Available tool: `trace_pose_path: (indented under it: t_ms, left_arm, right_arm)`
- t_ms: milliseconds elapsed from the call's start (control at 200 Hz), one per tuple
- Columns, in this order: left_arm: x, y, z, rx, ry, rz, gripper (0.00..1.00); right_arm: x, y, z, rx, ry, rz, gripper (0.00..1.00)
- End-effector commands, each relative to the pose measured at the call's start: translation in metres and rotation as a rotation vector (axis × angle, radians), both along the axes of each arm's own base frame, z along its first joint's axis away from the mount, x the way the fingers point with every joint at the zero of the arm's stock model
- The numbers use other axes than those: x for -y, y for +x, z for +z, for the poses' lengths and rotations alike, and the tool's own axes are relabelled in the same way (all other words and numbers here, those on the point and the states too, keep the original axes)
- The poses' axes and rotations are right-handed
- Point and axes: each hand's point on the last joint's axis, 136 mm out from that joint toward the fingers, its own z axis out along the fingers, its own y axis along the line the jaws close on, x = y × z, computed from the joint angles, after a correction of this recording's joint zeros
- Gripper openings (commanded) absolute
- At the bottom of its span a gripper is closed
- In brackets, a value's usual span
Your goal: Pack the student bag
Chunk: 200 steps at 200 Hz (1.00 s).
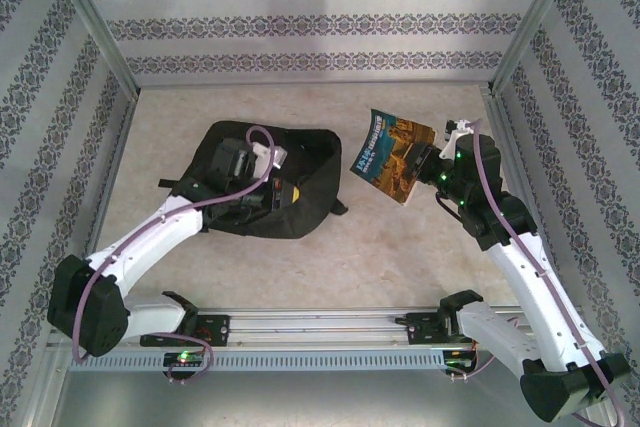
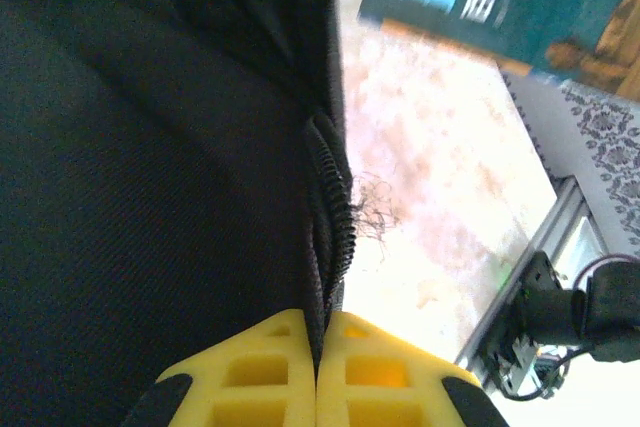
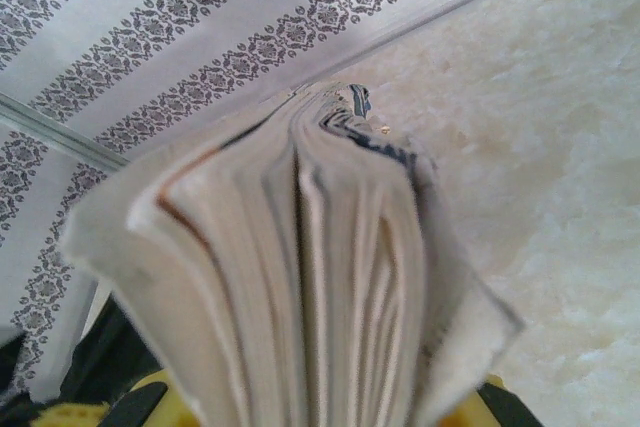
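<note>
The student bag (image 1: 300, 202), a black soft backpack, stands open left of the table's middle. My left gripper (image 1: 284, 191) holds it by the edge. In the left wrist view its yellow fingers (image 2: 250, 382) are shut on the bag's zip edge (image 2: 332, 197), with black fabric (image 2: 140, 147) to the left. My right gripper (image 1: 428, 161) is shut on a teal-covered book (image 1: 392, 155), held tilted above the table to the right of the bag. The right wrist view looks at the book's fanned page edges (image 3: 300, 277), with yellow fingers (image 3: 165, 409) showing below.
Patterned walls with metal posts (image 1: 100, 37) enclose the table on three sides. An aluminium rail (image 1: 320, 327) carrying both arm bases runs along the near edge. Bare beige tabletop (image 1: 380, 257) lies between the bag and the rail.
</note>
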Motion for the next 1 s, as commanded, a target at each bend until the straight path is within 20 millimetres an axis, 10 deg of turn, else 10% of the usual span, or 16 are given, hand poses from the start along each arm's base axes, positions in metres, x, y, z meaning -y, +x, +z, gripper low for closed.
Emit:
trace_pose_path:
  t_ms: [0,645,834,994]
  left_arm:
    - [0.011,0.008,0.039,0.094,-0.151,0.004,0.05]
    - [0.017,0.018,0.013,0.018,-0.264,0.078,0.23]
    - [0.017,0.02,0.005,0.001,-0.259,0.094,0.06]
    - [0.019,0.025,0.009,0.027,-0.165,0.083,0.39]
  right_arm:
    - [-0.005,0.004,0.019,0.059,0.047,0.006,0.0]
    - [-0.015,-0.008,0.015,0.035,0.077,0.064,0.0]
    - [-0.016,-0.009,0.015,0.037,0.072,0.071,0.0]
    - [-0.012,-0.011,0.016,0.045,0.047,0.064,0.0]
